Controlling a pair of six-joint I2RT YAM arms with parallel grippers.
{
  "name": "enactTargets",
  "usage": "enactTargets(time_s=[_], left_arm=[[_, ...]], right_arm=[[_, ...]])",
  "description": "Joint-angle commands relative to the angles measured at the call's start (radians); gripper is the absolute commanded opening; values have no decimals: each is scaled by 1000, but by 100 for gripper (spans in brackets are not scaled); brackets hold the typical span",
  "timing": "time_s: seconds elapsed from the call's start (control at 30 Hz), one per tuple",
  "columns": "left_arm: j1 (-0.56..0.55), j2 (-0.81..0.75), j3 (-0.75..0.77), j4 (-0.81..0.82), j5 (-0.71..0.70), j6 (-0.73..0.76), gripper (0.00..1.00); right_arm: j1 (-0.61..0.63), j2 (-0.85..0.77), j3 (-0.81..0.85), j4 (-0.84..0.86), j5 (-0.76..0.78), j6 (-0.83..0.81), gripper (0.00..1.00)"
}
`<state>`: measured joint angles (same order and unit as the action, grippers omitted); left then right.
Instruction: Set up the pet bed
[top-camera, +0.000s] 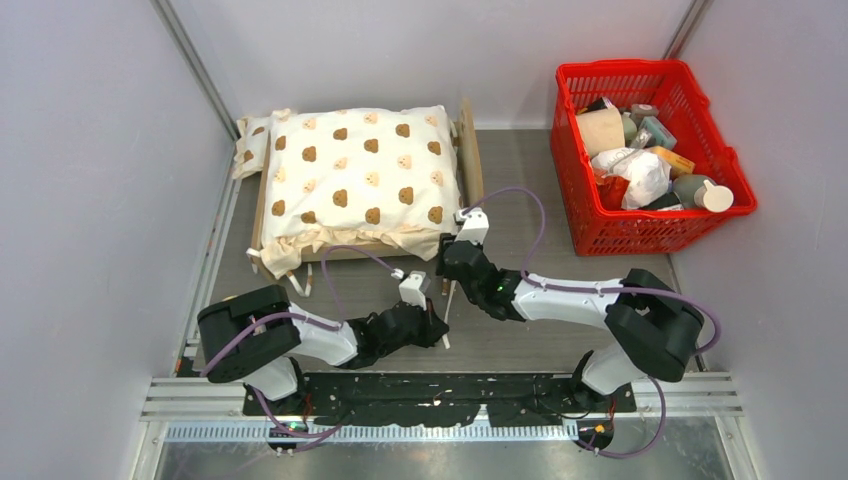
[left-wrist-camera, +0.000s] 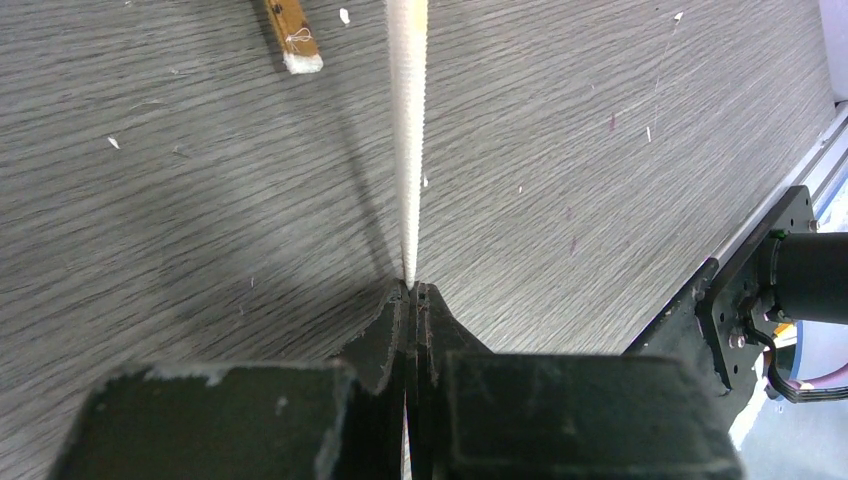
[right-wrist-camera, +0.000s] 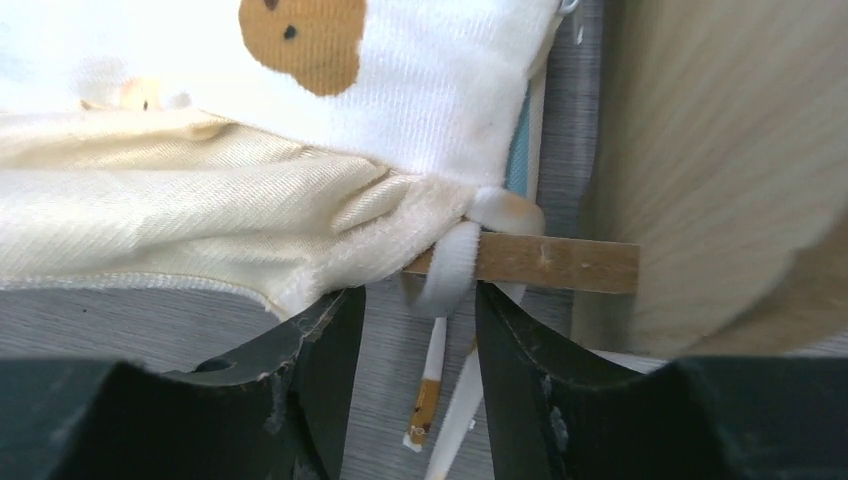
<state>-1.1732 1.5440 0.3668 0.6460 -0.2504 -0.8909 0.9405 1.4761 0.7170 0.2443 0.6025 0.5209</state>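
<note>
So the bed (top-camera: 468, 150) sits upper left of centre in the top view, on the grey bench (top-camera: 530, 190). Its headboard (right-wrist-camera: 720, 150) is on the right end. The bear-print cushion (top-camera: 355, 170) lies on top and covers most of the frame, with a small pillow (top-camera: 252, 140) against its left edge. A red basket (top-camera: 620, 68) full of odds and ends is way over in the upper right.

The left tool (left-wrist-camera: 413, 290) is low over the bench below the bed, jaws pinched tight on a thin white strap (left-wrist-camera: 408, 130) that runs straight up the wrist frame.

The right tool (right-wrist-camera: 420, 300) is at the cushion's lower right corner with its fingers (right-wrist-camera: 335, 330) spread moderately. They're holding nothing. A white loop (right-wrist-camera: 450, 270) wrapped round a wooden slat (right-wrist-camera: 560, 262) sits right at the gap between the tips. Can't tell if it actually touches them.
</note>
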Motion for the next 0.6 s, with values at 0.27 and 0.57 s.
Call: enactTargets(time_s=[0.27,0.57], left_arm=[[-11,-17,-18,-34,-52,-16,0],[-12,-28,3,-99,-85,-25,0]], right_arm=[[-45,-209,26,-187,-137,-88,5],[-54,-334,106,-559,-293,-113,5]])
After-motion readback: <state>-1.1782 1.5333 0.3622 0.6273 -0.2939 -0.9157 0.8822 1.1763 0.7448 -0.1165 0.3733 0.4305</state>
